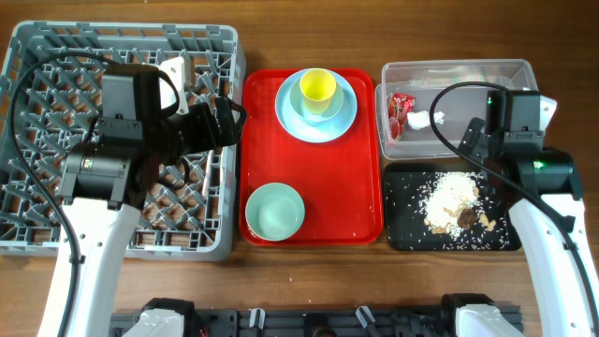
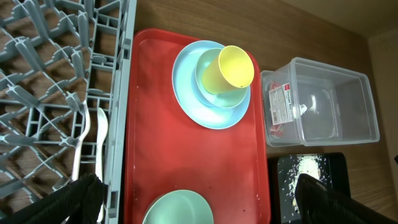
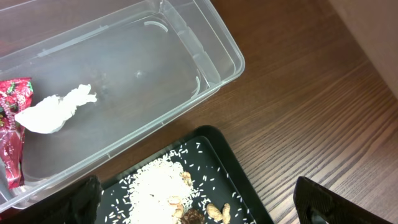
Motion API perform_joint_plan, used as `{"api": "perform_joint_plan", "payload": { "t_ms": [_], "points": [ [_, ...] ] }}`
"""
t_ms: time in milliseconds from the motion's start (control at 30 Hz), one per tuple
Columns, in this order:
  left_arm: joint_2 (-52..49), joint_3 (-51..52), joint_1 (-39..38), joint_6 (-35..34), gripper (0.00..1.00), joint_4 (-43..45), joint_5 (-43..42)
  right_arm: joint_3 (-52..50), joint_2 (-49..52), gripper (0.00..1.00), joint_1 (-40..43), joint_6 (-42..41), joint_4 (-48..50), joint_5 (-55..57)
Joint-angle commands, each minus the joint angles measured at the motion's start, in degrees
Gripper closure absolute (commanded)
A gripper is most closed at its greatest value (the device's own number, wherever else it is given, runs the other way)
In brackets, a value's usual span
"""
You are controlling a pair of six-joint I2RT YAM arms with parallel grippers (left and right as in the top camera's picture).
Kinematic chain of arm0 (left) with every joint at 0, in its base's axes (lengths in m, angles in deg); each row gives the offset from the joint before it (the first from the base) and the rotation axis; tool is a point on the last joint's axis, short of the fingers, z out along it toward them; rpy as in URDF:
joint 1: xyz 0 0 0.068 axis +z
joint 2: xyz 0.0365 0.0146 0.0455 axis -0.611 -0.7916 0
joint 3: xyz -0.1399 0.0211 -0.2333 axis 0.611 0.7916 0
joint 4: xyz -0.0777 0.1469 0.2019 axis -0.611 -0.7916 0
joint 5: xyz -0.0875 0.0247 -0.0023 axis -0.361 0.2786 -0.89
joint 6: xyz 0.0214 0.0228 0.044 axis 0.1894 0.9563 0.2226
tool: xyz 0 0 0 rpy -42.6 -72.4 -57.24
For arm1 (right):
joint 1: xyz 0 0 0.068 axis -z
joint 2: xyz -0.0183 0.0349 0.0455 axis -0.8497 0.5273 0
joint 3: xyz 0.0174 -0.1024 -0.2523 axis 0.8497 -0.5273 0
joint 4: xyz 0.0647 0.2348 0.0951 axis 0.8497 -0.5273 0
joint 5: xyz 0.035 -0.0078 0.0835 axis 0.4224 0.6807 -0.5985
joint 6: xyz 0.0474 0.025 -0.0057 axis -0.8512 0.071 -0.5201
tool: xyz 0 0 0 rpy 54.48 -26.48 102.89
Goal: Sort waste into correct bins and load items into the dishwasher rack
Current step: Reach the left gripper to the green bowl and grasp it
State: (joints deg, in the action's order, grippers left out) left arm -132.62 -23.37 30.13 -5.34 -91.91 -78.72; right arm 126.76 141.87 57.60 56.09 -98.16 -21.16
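Note:
The grey dishwasher rack fills the left; a white spoon and fork lie in it by its right wall. On the red serving tray stand a light blue plate with a light blue bowl and yellow cup stacked on it, and a pale green bowl. The clear tub holds the red wrapper and white tissue. The black tray holds rice crumbs. My left gripper is open and empty above the rack's right edge. My right gripper is open and empty above the black tray.
Bare wooden table lies around the rack, the trays and the tub. Black cables run over the rack and across the tub. The tissue and wrapper lie at the tub's left end in the right wrist view.

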Motion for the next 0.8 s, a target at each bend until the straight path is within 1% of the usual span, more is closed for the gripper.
{"api": "perform_joint_plan", "payload": {
  "t_ms": [0, 133, 167, 233, 300, 333, 367, 400, 433, 467, 500, 567, 633, 667, 700, 767],
  "points": [
    [0.3, -0.7, 0.3, -0.3, 0.00, 0.1, -0.7, 1.0, 0.1, 0.00, 0.3, 0.2, 0.1, 1.0],
    [0.3, -0.7, 0.3, -0.3, 0.00, 1.0, -0.7, 1.0, 0.2, 0.00, 0.3, 0.2, 0.1, 1.0],
    [0.3, -0.7, 0.3, -0.3, 0.00, 5.2, -0.7, 1.0, 0.2, 0.01, 0.3, 0.2, 0.1, 1.0],
    [0.3, -0.7, 0.3, -0.3, 0.00, 9.9, -0.9, 1.0, 0.2, 0.00, 0.3, 0.2, 0.1, 1.0],
    [0.1, -0.7, 0.2, -0.3, 0.00, 4.6, -6.7, 1.0, 0.2, 0.00, 0.3, 0.2, 0.1, 1.0],
    [0.0, -0.7, -0.1, -0.2, 0.08, 0.6, -7.1, 1.0, 0.2, 0.00, 0.3, 0.2, 0.1, 1.0],
    [-0.1, -0.7, -0.8, 0.3, 0.72, -4.9, -7.1, 1.0, 0.2, 0.00, 0.3, 0.2, 0.1, 1.0],
    [-0.1, -0.6, -1.6, 0.2, 0.95, -8.3, -7.1, 1.0, 0.2, 0.00, 0.3, 0.2, 0.1, 1.0],
    [-0.1, -0.3, -3.6, 0.1, 0.96, -12.9, -6.7, 1.0, 0.2, 0.00, 0.3, 0.2, 0.1, 1.0],
    [0.0, 0.5, -5.5, -0.1, 0.96, -15.0, -5.4, 1.0, 0.2, 0.00, 0.3, 0.2, 0.1, 1.0],
    [-0.1, 1.8, -8.6, -2.7, 0.96, -17.2, -1.6, 1.0, 0.2, 0.00, 0.3, 0.2, 0.1, 1.0],
    [-0.1, 6.8, -16.7, -10.8, 0.95, -17.8, 6.8, 1.0, 0.2, 0.00, 0.3, 0.2, 0.1, 1.0],
    [-0.1, 11.5, -23.0, -15.9, 0.89, -15.4, 11.1, 1.0, 0.2, 0.00, 0.3, 0.2, 0.1, 1.0],
    [-0.1, 15.2, -27.9, -19.3, 0.82, -12.0, 14.3, 1.0, 0.2, 0.00, 0.3, 0.2, 0.1, 1.0],
    [-0.1, 19.5, -33.4, -21.1, 0.78, -5.8, 17.2, 1.0, 0.2, 0.00, 0.3, 0.2, 0.1, 1.0],
    [-0.4, 22.4, -37.9, -21.1, 0.73, -0.5, 20.4, 1.0, 0.2, 0.00, 0.3, 0.2, 0.1, 1.0]
  ]
}}
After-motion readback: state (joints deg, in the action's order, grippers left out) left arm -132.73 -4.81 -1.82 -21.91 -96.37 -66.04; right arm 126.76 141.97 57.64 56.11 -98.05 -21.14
